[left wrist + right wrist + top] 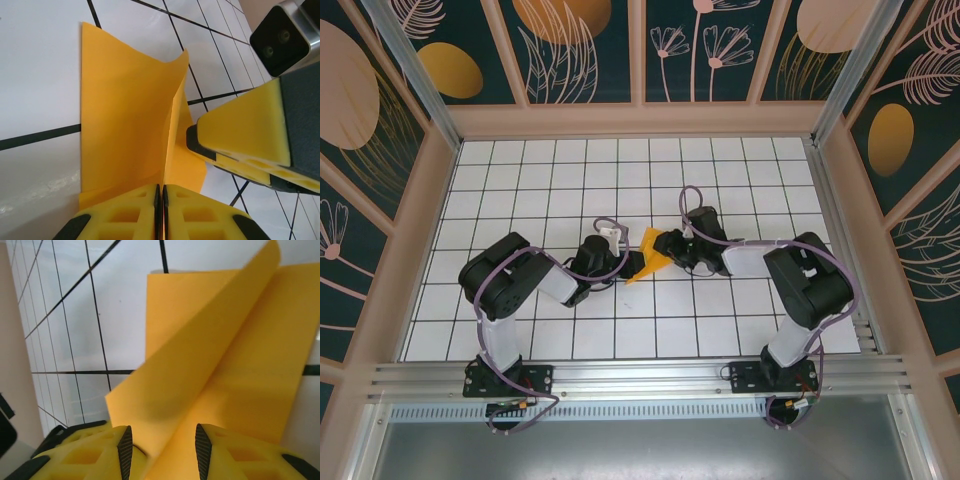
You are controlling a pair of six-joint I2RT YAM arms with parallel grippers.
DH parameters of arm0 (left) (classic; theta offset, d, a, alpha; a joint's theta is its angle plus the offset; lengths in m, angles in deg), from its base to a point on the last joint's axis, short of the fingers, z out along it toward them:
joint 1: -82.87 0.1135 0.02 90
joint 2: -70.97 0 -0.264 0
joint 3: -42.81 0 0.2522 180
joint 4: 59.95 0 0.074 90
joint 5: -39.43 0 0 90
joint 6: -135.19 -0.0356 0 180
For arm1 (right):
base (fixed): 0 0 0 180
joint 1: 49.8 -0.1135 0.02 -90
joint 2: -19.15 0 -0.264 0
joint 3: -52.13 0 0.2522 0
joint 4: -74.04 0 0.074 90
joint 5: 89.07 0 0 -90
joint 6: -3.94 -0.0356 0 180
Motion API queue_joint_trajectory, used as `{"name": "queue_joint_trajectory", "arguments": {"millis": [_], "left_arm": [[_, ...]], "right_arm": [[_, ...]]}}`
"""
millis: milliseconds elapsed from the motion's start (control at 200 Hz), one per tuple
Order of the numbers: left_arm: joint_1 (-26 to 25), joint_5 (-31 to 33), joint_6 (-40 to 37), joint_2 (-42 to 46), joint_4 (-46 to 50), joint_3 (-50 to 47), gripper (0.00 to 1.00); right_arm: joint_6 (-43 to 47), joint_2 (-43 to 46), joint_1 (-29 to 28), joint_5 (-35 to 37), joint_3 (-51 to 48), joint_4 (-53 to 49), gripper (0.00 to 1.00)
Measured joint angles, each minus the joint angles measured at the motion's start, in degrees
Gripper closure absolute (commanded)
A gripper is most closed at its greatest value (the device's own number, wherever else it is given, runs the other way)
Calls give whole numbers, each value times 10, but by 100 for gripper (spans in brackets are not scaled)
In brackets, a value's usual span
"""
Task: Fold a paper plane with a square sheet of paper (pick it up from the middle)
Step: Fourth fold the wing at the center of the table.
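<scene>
At the left gripper (159, 194): tips pressed together, pinching a raised crease of the square sheet of paper (125, 100), with only a thin orange line between the yellow pads (195, 212). Reaching in low from the left, with the left arm (510, 285) folded at the elbow and the wrist turned toward the middle of the white gridded table (570, 170).

Facing it and just beside it, the right gripper (162, 440): parted, with a lifted flap of the same sheet running between the fingers (235, 452). Not pinched, merely straddled. Behind that, the right arm (805, 285) bent likewise, forearm stretched leftward low over the table.

Between the two grippers, near the table's centre, the sheet itself: partly folded, one part flat on the surface, another standing up along the crease.
</scene>
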Motion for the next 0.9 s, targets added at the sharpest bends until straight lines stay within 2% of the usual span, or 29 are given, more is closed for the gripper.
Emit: {"name": "queue_joint_trajectory", "arguments": {"millis": [385,681,901], "left_arm": [[1,-4,6,-3,0,0,85],[1,-5,10,-7,0,0,84],[1,-10,13,-7,0,0,83]], "right_arm": [[-13,0,-2,19,25,-34,58],[-49,-1,-30,19,32,-52,57],[-64,-16,-31,22,35,-52,61]]}}
